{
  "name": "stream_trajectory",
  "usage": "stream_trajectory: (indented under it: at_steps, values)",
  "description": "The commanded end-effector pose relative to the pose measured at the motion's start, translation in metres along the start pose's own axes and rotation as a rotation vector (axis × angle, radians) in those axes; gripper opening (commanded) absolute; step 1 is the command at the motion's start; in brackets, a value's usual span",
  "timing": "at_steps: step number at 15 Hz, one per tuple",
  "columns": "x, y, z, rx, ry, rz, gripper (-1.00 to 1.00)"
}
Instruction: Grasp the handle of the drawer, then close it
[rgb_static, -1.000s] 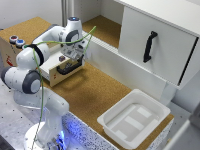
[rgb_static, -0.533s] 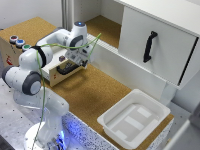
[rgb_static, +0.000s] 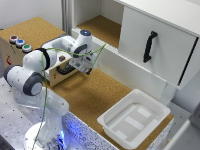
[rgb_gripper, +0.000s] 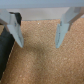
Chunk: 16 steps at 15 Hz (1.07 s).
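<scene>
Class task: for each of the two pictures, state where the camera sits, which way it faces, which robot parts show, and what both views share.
Exterior view: raised, off the arm, looking down on the white robot arm, tan wooden box and white plastic tub.
Wrist view: on the wrist, facing brown cork board past the open pincer.
Shared: pincer, brown cork board.

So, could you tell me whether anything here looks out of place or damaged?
Nothing looks spilled or broken. The drawer is hard to see behind the arm, and the gripper hangs open over bare cork.
</scene>
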<state>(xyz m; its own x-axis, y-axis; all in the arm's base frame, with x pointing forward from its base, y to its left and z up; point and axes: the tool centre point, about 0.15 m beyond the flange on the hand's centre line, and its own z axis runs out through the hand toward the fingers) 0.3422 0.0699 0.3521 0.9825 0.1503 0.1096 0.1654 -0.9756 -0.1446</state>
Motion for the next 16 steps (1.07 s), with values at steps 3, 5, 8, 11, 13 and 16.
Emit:
stream_trajectory:
  at_steps: [3,5,8,11,13,16]
  values:
    - [0.034,-0.016,0.048,0.063,-0.053,-0.019,-1.00]
    - [0.040,-0.023,0.058,0.065,-0.075,-0.019,-1.00]
    - [0.046,-0.042,0.060,0.047,-0.082,-0.041,-1.00]
    - [0.050,-0.067,0.064,0.034,-0.103,-0.067,-1.00]
    - [0.051,-0.087,0.064,0.024,-0.114,-0.105,-1.00]
    - [0.051,-0.119,0.070,0.022,-0.139,-0.174,-1.00]
